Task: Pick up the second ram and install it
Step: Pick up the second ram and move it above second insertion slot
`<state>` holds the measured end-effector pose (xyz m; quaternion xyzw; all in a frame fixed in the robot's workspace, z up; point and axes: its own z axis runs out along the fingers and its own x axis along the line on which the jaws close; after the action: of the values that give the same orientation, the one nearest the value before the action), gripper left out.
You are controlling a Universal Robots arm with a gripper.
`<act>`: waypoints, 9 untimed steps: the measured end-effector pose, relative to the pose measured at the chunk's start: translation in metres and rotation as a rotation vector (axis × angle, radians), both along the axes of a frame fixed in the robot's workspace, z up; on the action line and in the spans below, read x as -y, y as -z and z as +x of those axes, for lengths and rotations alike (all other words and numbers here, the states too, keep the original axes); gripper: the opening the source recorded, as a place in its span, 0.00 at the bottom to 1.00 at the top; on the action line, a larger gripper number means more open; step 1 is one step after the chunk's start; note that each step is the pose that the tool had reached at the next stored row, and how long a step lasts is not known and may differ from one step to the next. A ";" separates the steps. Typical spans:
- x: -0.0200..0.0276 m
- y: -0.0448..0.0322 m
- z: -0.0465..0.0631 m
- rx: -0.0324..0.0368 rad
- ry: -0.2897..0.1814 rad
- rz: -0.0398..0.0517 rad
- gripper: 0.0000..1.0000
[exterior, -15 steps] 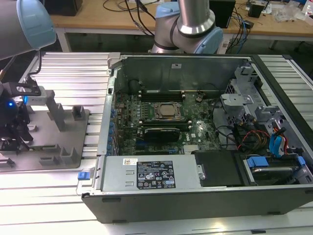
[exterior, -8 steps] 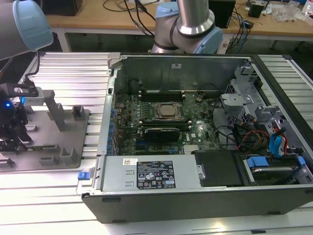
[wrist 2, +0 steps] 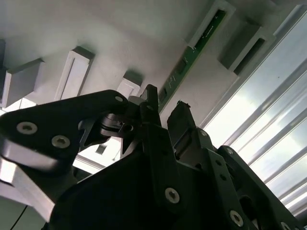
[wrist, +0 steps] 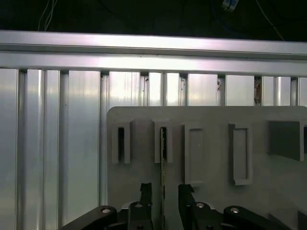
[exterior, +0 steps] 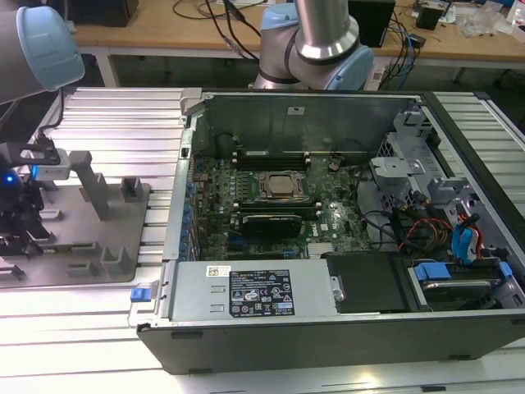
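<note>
The second ram (wrist: 163,158) is a thin green stick standing on edge in the slots of grey holder blocks (wrist: 164,132) on a grey fixture plate (wrist: 211,191). In the second wrist view the second ram (wrist 2: 192,52) runs from a holder block toward my fingertips. My gripper (wrist: 164,191) is open and straddles the middle of the stick, with one black finger (wrist: 145,191) on each side of it and a small gap on both sides. In the second wrist view the gripper (wrist 2: 165,103) has the stick's middle between its tips. In the exterior view the gripper (exterior: 25,234) is over the fixture at the exterior view's left.
An open computer case (exterior: 176,189) lies to the exterior view's right of the fixture plate (exterior: 90,246), with its motherboard (exterior: 271,197) exposed. Further grey holder blocks (exterior: 90,185) rise from the plate. Ribbed aluminium table profile (wrist: 53,143) surrounds the plate.
</note>
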<state>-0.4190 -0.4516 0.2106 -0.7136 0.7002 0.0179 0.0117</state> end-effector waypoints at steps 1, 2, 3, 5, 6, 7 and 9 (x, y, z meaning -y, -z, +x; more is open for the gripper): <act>0.0000 0.0000 0.000 -0.0002 0.000 -0.0002 0.34; 0.0000 0.0000 0.000 -0.0002 0.000 -0.0002 0.34; -0.0001 0.0000 0.000 -0.0002 0.000 -0.0002 0.34; -0.0001 0.0001 0.000 -0.0001 0.000 -0.0001 0.34; -0.0001 0.0002 0.000 0.0000 0.000 -0.0001 0.34; -0.0001 0.0002 0.000 -0.0001 0.000 -0.0001 0.33; -0.0001 0.0003 0.000 -0.0001 0.000 -0.0001 0.25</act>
<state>-0.4191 -0.4515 0.2104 -0.7136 0.7002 0.0179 0.0116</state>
